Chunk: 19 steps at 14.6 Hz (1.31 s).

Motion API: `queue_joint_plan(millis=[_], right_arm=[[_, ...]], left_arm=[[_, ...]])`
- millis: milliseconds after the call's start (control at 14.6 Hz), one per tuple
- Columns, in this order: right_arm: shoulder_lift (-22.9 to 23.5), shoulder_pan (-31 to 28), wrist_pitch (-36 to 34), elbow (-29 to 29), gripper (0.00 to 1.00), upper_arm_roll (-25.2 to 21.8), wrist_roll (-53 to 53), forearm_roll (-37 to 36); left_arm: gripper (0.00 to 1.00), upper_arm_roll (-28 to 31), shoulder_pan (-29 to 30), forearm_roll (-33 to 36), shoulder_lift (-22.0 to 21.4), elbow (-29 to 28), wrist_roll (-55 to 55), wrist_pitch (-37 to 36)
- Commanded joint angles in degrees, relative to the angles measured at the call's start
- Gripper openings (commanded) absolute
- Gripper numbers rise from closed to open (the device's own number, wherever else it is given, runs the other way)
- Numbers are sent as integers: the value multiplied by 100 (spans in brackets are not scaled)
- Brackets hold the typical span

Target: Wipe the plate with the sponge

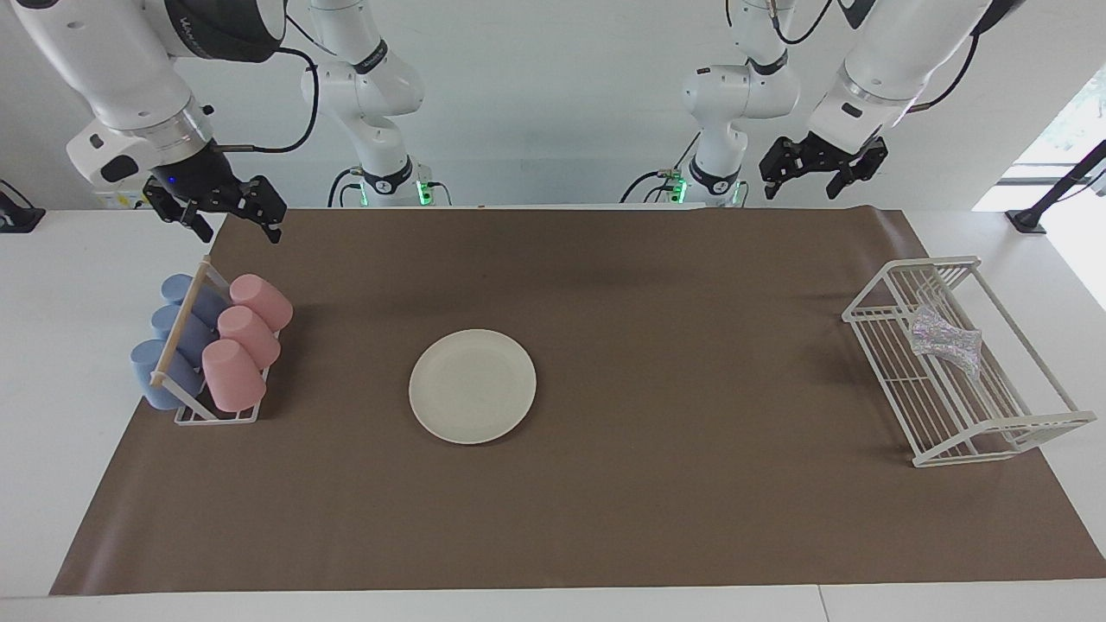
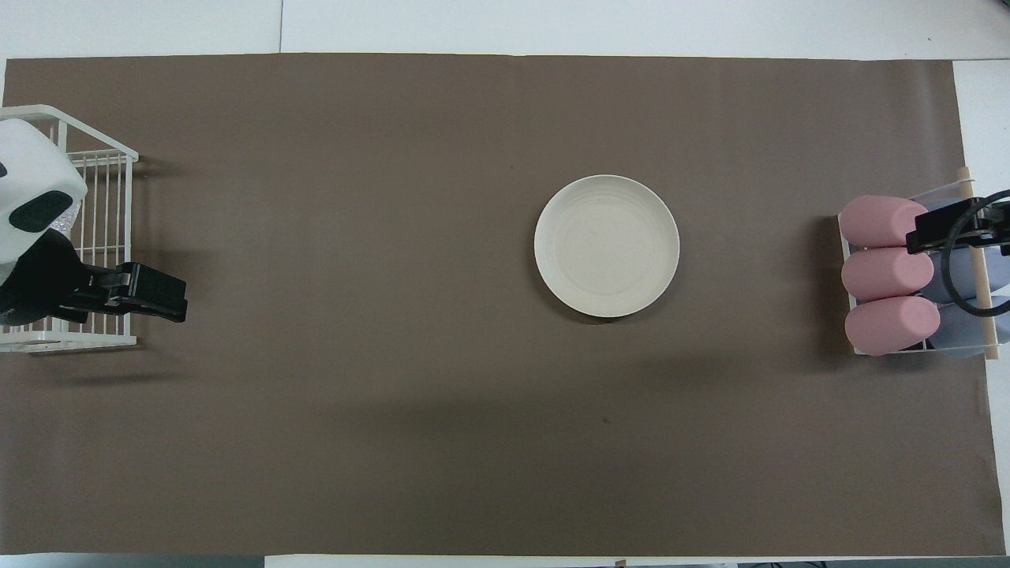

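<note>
The plate (image 1: 473, 386) lies flat on the brown mat (image 1: 605, 518) that covers the desk (image 1: 52, 363), near the middle and somewhat toward the right arm's end; nothing rests on it and neither gripper is close to it; in the overhead view it (image 2: 607, 246) shows faint concentric rings on its cream face.

The sponge (image 1: 946, 339), a silvery glittery pad pinched at its waist, lies inside the white wire rack (image 1: 959, 363) at the left arm's end of the desk, well apart from the plate; in the overhead view the left arm's white housing covers nearly all of it.

The left gripper (image 1: 821, 173) hangs high in the air over the mat's edge at the robots' end, toward the left arm's end of the desk, its fingers spread wide and holding nothing; in the overhead view it (image 2: 170, 288) juts out past the rack's rim.

The right gripper (image 1: 229, 216) waits in the air over the mat's corner at the right arm's end, above the cup rack (image 1: 216, 406) with its three pink cups (image 1: 246, 337) and blue cups (image 1: 168, 345) standing upside down; its fingers also stand wide and empty.

Pale lettering runs along the dark band of the right arm's upper link, too slanted to read.
</note>
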Motion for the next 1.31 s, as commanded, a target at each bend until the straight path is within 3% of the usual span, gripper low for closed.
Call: queue_joint_plan(millis=[0, 1237], right_arm=[[-51, -25, 94, -51, 100, 33, 40, 87], [-60, -25, 59, -42, 100, 51, 49, 87]], left_arm=[[100, -8, 101, -124, 25, 96, 41, -117], [100, 1, 101, -98, 86, -44, -249, 437]])
